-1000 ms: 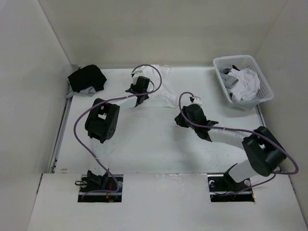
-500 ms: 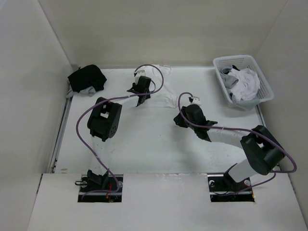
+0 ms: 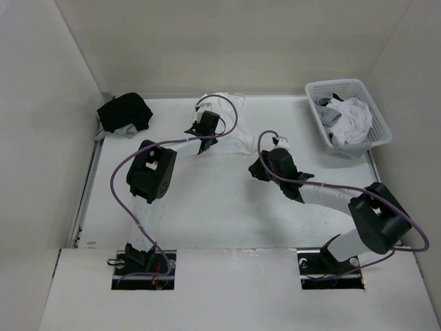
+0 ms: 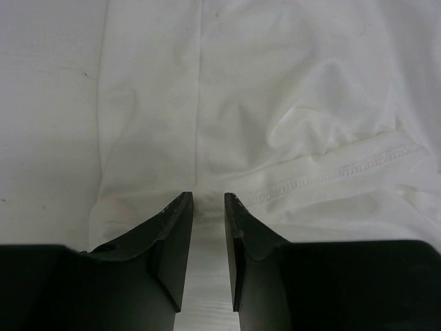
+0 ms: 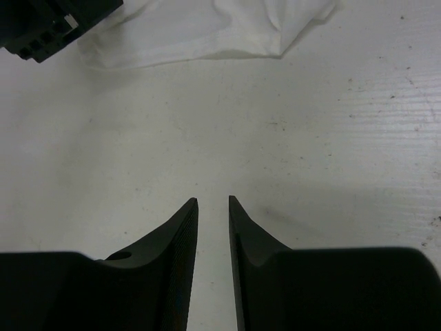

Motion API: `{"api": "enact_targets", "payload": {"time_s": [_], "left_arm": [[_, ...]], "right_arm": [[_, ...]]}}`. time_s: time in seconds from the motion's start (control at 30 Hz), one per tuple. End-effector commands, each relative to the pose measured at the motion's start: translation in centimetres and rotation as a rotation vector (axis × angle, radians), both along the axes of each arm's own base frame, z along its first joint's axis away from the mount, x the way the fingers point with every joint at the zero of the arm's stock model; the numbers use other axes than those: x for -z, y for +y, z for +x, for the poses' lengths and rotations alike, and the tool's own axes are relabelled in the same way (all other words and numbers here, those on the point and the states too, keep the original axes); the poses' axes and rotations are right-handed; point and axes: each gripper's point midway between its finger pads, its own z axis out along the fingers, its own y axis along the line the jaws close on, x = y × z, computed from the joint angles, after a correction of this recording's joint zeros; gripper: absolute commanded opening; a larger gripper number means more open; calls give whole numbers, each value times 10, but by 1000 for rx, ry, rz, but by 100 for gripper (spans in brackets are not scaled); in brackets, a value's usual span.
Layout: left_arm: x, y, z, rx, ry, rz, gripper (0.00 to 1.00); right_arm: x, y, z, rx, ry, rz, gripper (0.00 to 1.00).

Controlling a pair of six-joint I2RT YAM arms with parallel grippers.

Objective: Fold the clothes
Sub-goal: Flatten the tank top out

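Observation:
A white garment (image 3: 231, 131) of the clothes lies rumpled at the back middle of the table (image 3: 207, 200). My left gripper (image 3: 204, 140) sits at its left edge. In the left wrist view the gripper (image 4: 208, 196) is open by a narrow gap, its tips at the garment's stitched hem (image 4: 275, 103); no fabric is clearly pinched. My right gripper (image 3: 259, 165) rests low over bare table, just short of the garment's near right corner. It (image 5: 213, 200) is open and empty, with the garment (image 5: 207, 27) ahead of it.
A white lattice basket (image 3: 377, 134) holding white and grey clothes (image 3: 350, 118) stands at the back right. A black garment on a grey one (image 3: 124, 114) lies at the back left corner. White walls enclose the table on three sides.
The left gripper has shifted slightly right along the white garment, which now looks more bunched. Its jaws have narrowed. The right gripper has hardly moved.

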Motion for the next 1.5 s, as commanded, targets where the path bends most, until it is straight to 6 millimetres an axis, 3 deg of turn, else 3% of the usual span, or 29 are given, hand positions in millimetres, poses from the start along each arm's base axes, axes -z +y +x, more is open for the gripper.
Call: {"api": "enact_targets", "payload": {"time_s": [0.0,0.07,0.2,0.5,0.6,0.63,0.77,0.9,1.07,1.2,1.33,1.47], "left_arm": [[1,0,-6,0,4,12,19],[3,4,-6,-15,6,17,15],[-2,10,-5,-45,-2,-2,6],[-21,27,-3,-105,-53,-7,0],[-45,22,-6,-107,-110,-48,0],[-66,19,-9,-106,-150,-80,0],[-114,15,-19,-106,-233,-153,0],[-138,24,-28,-135,-273,-221,0],[-141,38,-39,-174,-281,-276,0],[-139,52,-39,-192,-273,-311,0],[-99,45,-31,-156,-172,-215,5],[-68,28,-16,-117,-125,-92,20]], "right_arm": [[-35,-5,18,44,-87,77,31],[-39,-13,26,78,-97,83,34],[-27,-29,51,159,-71,73,39],[-22,-30,72,169,-60,88,42],[-10,-27,83,172,-42,72,46],[-5,-25,89,172,-27,72,49],[8,-26,111,196,6,78,53],[14,-28,129,213,32,100,53],[16,-22,148,196,49,100,52],[30,-20,147,185,113,57,46],[29,-27,142,212,89,61,41],[26,-27,137,205,73,74,41]]}}
